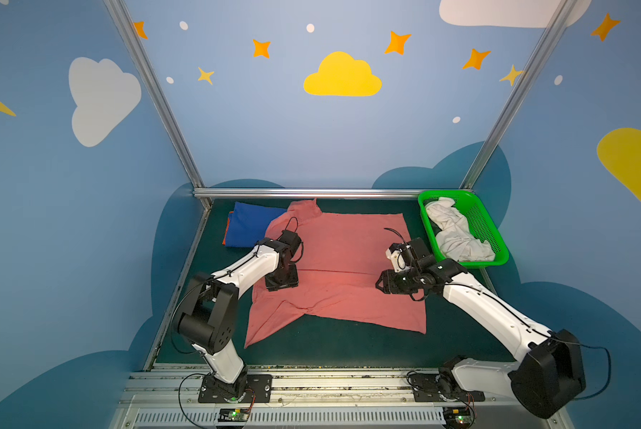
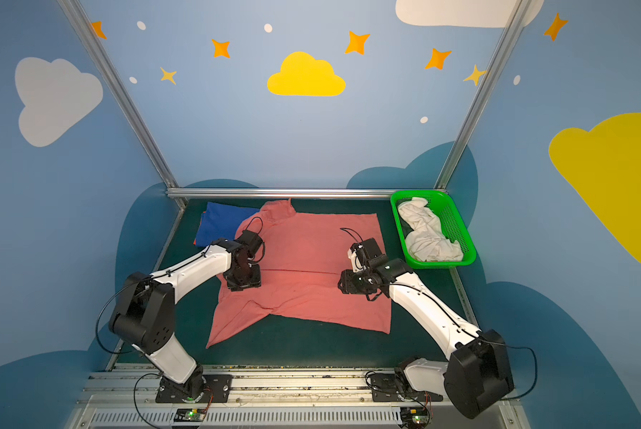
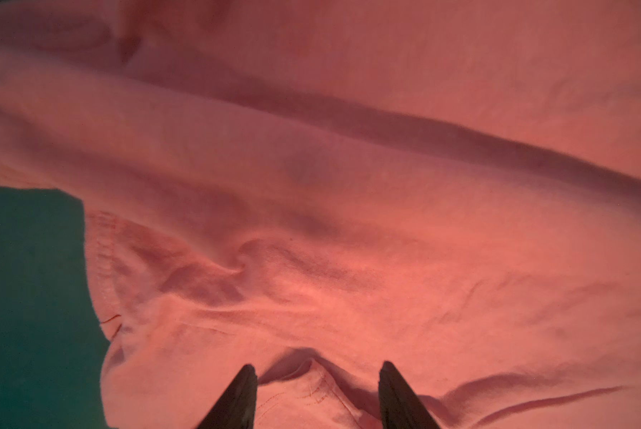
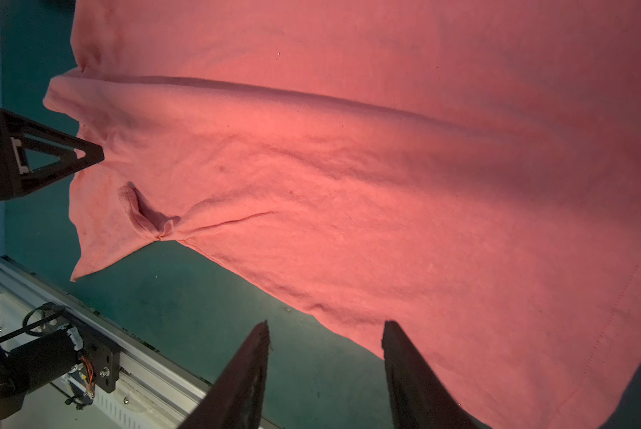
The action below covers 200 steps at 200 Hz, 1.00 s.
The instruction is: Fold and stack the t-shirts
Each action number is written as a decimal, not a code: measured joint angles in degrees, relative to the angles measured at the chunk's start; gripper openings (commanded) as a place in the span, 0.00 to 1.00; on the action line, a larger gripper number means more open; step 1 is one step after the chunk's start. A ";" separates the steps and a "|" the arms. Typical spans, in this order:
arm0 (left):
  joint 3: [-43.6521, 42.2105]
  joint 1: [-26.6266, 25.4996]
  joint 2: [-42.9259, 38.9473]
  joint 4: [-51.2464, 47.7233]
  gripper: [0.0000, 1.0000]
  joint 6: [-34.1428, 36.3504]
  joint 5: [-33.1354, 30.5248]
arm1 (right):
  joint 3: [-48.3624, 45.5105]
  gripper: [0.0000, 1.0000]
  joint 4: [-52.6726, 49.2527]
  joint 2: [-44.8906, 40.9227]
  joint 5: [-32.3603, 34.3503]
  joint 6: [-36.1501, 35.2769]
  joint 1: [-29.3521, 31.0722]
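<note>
A salmon-pink t-shirt (image 1: 341, 260) (image 2: 304, 260) lies spread over the middle of the dark green table. My left gripper (image 1: 282, 276) (image 2: 243, 278) points down onto its left part. In the left wrist view it (image 3: 317, 366) is open, and a raised ridge of pink cloth (image 3: 311, 393) with a stitched hem stands between its fingers. My right gripper (image 1: 382, 284) (image 2: 343, 284) hovers low over the shirt's right side. It (image 4: 326, 323) is open and holds nothing, with the shirt's edge (image 4: 348, 334) below it. A folded royal blue t-shirt (image 1: 250, 223) (image 2: 222, 221) lies at the back left on an orange one (image 1: 228, 226).
A green mesh basket (image 1: 471, 263) (image 2: 441, 263) at the back right holds a crumpled white t-shirt (image 1: 452, 230) (image 2: 426, 230). A metal rail (image 1: 311, 386) with both arm bases runs along the front. Aluminium posts and blue walls enclose the table; bare mat (image 1: 330, 341) shows in front of the shirt.
</note>
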 measured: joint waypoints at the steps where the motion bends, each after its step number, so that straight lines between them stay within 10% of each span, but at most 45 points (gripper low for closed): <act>1: -0.04 -0.07 0.09 0.00 0.50 0.00 0.02 | -0.04 0.52 0.00 -0.02 0.02 0.02 0.00; 49: -3.65 -1.09 1.64 -0.09 0.49 -0.07 0.70 | -0.39 0.52 -0.24 -0.31 0.26 0.11 0.00; 200: -8.22 -3.37 -0.70 0.70 0.05 -2.47 2.27 | -2.58 0.52 -0.15 -2.05 0.31 0.87 0.00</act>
